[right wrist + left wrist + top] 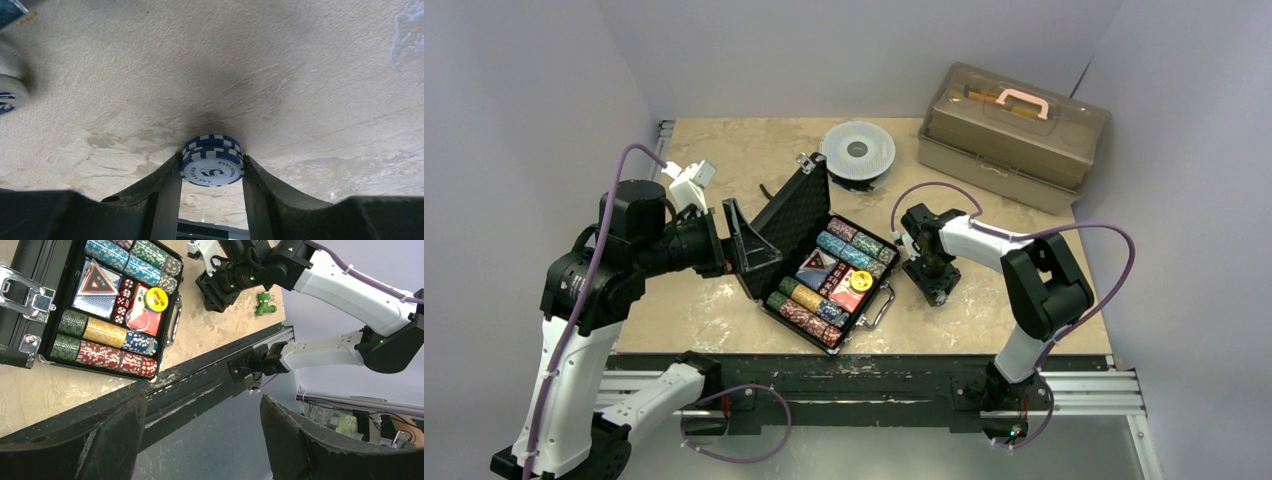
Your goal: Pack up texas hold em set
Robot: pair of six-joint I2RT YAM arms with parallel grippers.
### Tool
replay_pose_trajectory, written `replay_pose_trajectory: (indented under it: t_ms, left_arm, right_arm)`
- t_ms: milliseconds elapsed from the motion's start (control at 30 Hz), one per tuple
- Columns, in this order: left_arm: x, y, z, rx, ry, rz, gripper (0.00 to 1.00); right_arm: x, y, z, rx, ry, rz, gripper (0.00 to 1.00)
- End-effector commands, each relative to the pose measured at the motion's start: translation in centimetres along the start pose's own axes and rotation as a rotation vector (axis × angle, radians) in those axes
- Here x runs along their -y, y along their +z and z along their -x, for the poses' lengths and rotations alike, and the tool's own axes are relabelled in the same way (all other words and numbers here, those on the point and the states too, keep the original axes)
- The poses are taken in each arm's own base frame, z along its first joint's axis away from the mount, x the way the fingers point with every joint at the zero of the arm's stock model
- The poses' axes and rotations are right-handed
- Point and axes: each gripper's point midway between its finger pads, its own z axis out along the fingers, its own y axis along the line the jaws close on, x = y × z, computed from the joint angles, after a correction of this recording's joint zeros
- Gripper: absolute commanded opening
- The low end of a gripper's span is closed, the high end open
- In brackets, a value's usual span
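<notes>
The black ribbed briefcase (796, 205) stands open mid-table, its lid up. Its tray (172, 277) holds rows of multicoloured chips (849, 250), two card decks (95, 282), red dice and a yellow disc (861, 281). My left gripper (742, 243) is open and empty, just left of the raised lid; in the left wrist view its fingers (100, 445) frame the table's front rail. My right gripper (936, 290) points down at the table right of the case. It is shut on a small stack of blue and white chips (212, 170) that rests on the tabletop.
A translucent brown toolbox (1014, 135) with a pink handle stands at the back right. A round grey spool (857, 152) lies behind the case. A small green object (264, 303) lies near the table's front edge by the right gripper.
</notes>
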Motion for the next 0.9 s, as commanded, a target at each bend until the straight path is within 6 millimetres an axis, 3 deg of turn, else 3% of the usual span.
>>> replay_pose_trajectory:
  t_ms: [0,33,100,167,200,233,400,533,633,767,867]
  left_arm:
    - [1.1,0.0,0.8,0.027,0.015,-0.043,0.80]
    - [1.0,0.0,0.8,0.026,0.015,-0.042,0.80]
    - [1.0,0.0,0.8,0.025,0.014,-0.041,0.80]
    - [1.0,0.0,0.8,0.025,0.015,-0.039,0.80]
    - [0.9,0.0,0.8,0.025,0.014,-0.038,0.80]
    - [0.9,0.0,0.7,0.025,0.015,-0.037,0.80]
    - [0.9,0.2,0.7,0.021,0.017,-0.036,0.80]
    - [0.8,0.3,0.8,0.020,0.017,-0.037,0.80]
    - [0.9,0.5,0.8,0.020,0.014,-0.044,0.80]
    - [1.0,0.2,0.8,0.031,0.017,-0.049,0.80]
    - [1.0,-0.2,0.7,0.042,0.021,-0.046,0.80]
  right_arm:
    - [0.6,-0.9,0.7,0.057,0.020,-0.039,0.33]
    - [0.6,-1.0,0.8,0.071,0.027,-0.038,0.36]
    - [0.5,-1.4,0.9,0.092,0.052,-0.040,0.51]
    - [-0.1,-2.3,1.0,0.125,0.068,-0.002,0.70]
    - [-0.7,-2.9,1.3,0.146,0.066,0.031,0.93]
    - [-1.1,-3.7,1.5,0.165,0.079,0.054,0.98]
    - [-1.4,-7.4,2.1,0.254,0.179,0.071,0.99]
    - [0.3,-9.1,2.2,0.281,0.590,0.012,0.99]
    - [-0.2,-8.3,1.9,0.174,0.858,0.156,0.99]
    - [0.2,-5.9,0.3,0.063,1.147,0.162,0.99]
    - [-1.1,-5.1,1.2,0.086,1.272,0.249,0.99]
